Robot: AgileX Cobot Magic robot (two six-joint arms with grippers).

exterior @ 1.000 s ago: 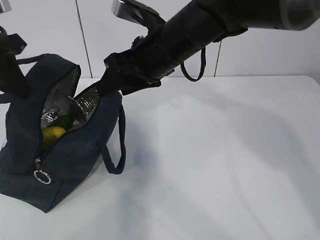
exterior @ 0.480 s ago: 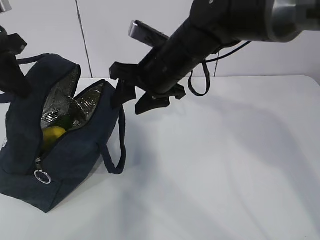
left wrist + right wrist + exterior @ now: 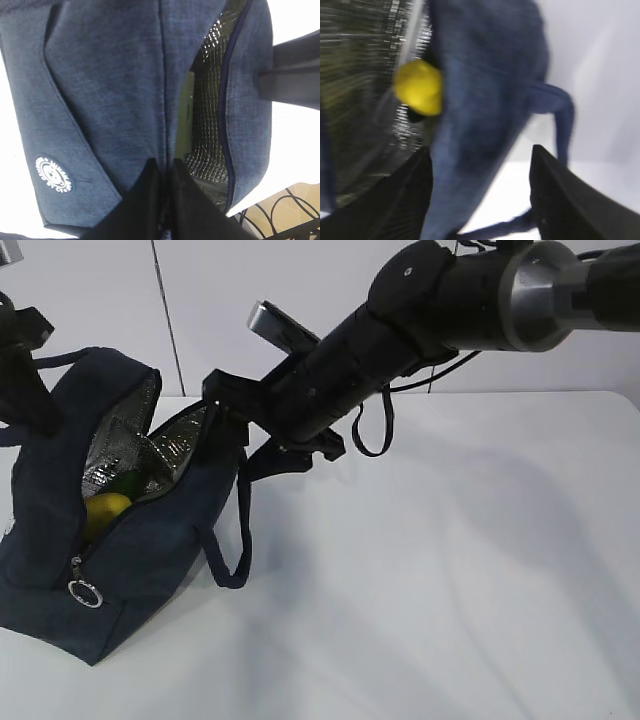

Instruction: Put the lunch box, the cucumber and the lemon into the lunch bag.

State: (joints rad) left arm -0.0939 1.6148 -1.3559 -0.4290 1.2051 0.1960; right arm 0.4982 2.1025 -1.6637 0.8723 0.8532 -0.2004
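The lunch bag (image 3: 110, 510) sits at the left edge of the white table (image 3: 450, 570), a boxy navy denim-look bag with its top zipper open and crinkled silver foil lining (image 3: 125, 445) showing inside. A metal ring pull (image 3: 85, 593) hangs at the near end of the zipper, and one loop handle (image 3: 235, 530) droops down the side facing the middle of the table. Inside, the lemon (image 3: 105, 510) lies bright yellow against the foil, with the dark green cucumber (image 3: 128, 483) just behind it. In the left wrist view a pale green edge — the lunch box (image 3: 184, 117) — shows deep in the opening. A round white printed badge (image 3: 53, 173) marks the bag's outer panel; its lettering is too small to read.

The left gripper (image 3: 164, 175) pinches the bag's fabric at the far side, fingers closed on it. The right gripper (image 3: 480, 165) hovers at the bag's open edge nearest the table's middle, fingers spread apart — one inside the foil mouth, one outside the wall, holding nothing.
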